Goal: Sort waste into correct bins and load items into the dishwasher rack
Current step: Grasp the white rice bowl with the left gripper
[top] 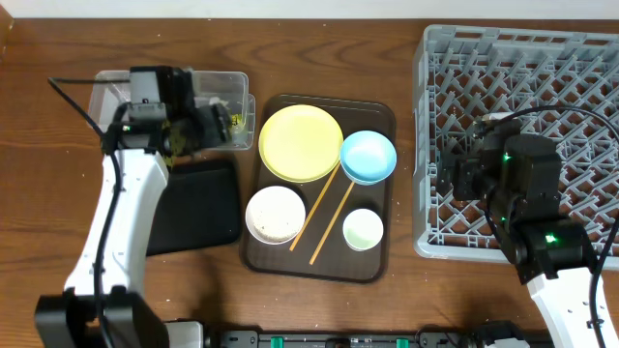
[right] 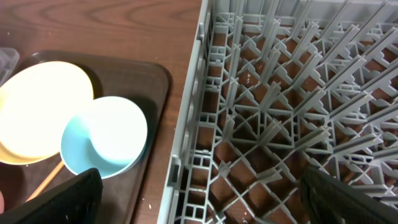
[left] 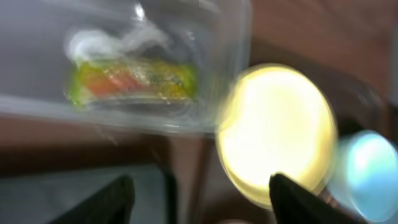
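Left wrist view, blurred: left claw point(left: 200, 186) seems wide open, empty, near the tub point(left: 186, 31) with the wrapper point(left: 130, 81); right claw point(right: 200, 180) wide open, empty, over the rack point(right: 280, 93).

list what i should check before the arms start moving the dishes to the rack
1. Snack wrapper inside the clear tub: ok, though the left wrist view is blurred.
2. Left claw empty: ok, fingers apart, nothing between them.
3. Right claw open above the rack: ok.
4. Yellow plate, blue bowl, white bowl, cup and chopsticks all on the brown tray: ok.
5. Food bits binned: cannot tell.
6. Rack slots under the right arm free: cannot tell, hidden.
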Controlling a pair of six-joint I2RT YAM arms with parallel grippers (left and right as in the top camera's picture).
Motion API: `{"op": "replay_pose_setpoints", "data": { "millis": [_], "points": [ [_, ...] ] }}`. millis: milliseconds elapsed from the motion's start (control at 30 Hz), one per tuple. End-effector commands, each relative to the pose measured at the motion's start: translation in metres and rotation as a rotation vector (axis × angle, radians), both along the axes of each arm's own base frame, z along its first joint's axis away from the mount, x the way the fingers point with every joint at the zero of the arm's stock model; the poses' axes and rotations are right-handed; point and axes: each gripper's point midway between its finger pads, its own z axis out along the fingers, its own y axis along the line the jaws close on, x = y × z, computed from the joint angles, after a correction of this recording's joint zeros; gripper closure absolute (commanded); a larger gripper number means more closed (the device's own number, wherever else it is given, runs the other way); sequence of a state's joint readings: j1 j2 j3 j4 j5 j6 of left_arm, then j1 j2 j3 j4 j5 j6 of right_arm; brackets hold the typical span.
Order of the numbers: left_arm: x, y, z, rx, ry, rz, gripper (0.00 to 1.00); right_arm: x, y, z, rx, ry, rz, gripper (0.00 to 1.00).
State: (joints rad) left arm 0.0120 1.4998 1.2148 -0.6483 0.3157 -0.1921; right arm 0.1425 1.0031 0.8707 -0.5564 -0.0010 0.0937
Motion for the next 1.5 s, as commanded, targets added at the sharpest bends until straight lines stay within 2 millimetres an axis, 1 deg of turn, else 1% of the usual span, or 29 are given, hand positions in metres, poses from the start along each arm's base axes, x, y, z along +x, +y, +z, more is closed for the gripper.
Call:
{"op": "replay_pose_setpoints", "data": {
  "millis": [0,100,267,333,400,567,600,700,800,900,967,1000,1033,1067,1100,1200,1367,1400,1467],
  "points": [
    [-0.017,-0.025,-0.003,-0.041,0.081,0.01,0.19,0.002,0.004,0.014,-0.002,-0.036,0.019,0.01],
    [-0.035,-0.037,-0.017,0.047,0.145,-0.024,0.14,0.002,0.004,0.014,-0.002,-0.035,0.02,0.01],
    [-0.057,-0.078,-0.032,0.056,0.194,-0.116,0.12,0.002,0.004,0.014,-0.002,-0.035,0.02,0.01],
    [-0.064,-0.088,-0.039,0.071,0.215,-0.113,0.12,0.002,0.004,0.013,-0.002,-0.034,0.02,0.01],
    [-0.071,-0.093,-0.048,0.093,0.238,-0.085,0.15,0.001,0.004,0.013,-0.003,-0.032,0.02,0.01],
    [-0.092,-0.107,-0.078,0.121,0.314,-0.058,0.22,0.001,0.004,0.013,-0.002,-0.032,0.02,0.01],
    [-0.094,-0.111,-0.084,0.121,0.322,-0.06,0.25,0.001,0.004,0.013,-0.002,-0.032,0.02,0.01],
    [-0.097,-0.123,-0.098,0.129,0.327,-0.093,0.31,0.001,0.004,0.013,-0.002,-0.032,0.02,0.01],
    [-0.097,-0.135,-0.109,0.137,0.33,-0.126,0.35,0.001,0.004,0.013,-0.002,-0.032,0.02,0.01],
    [-0.099,-0.144,-0.123,0.152,0.348,-0.151,0.37,0.001,0.004,0.013,-0.002,-0.031,0.02,0.01],
    [-0.101,-0.147,-0.132,0.163,0.366,-0.163,0.42,0.001,0.004,0.012,-0.002,-0.028,0.02,0.01],
    [-0.102,-0.149,-0.136,0.168,0.373,-0.167,0.49,0.001,0.004,0.012,-0.003,-0.026,0.02,0.01],
    [-0.103,-0.149,-0.14,0.173,0.379,-0.169,0.52,0.0,0.004,0.012,-0.003,-0.025,0.02,0.01],
    [-0.103,-0.149,-0.142,0.175,0.384,-0.17,0.59,0.0,0.004,0.011,-0.003,-0.024,0.02,0.01],
    [-0.103,-0.149,-0.143,0.177,0.387,-0.17,0.62,0.0,0.004,0.011,-0.004,-0.023,0.02,0.01],
    [-0.103,-0.149,-0.144,0.178,0.388,-0.17,0.66,0.0,0.004,0.011,-0.004,-0.023,0.02,0.01],
    [-0.105,-0.15,-0.144,0.176,0.393,-0.174,0.89,0.0,0.003,0.011,-0.004,-0.022,0.02,0.01],
    [-0.105,-0.15,-0.144,0.176,0.394,-0.174,0.92,0.0,0.003,0.011,-0.004,-0.021,0.02,0.01],
    [-0.106,-0.15,-0.144,0.175,0.4,-0.175,0.94,0.0,0.003,0.011,-0.004,-0.021,0.02,0.01]
  ]
}}
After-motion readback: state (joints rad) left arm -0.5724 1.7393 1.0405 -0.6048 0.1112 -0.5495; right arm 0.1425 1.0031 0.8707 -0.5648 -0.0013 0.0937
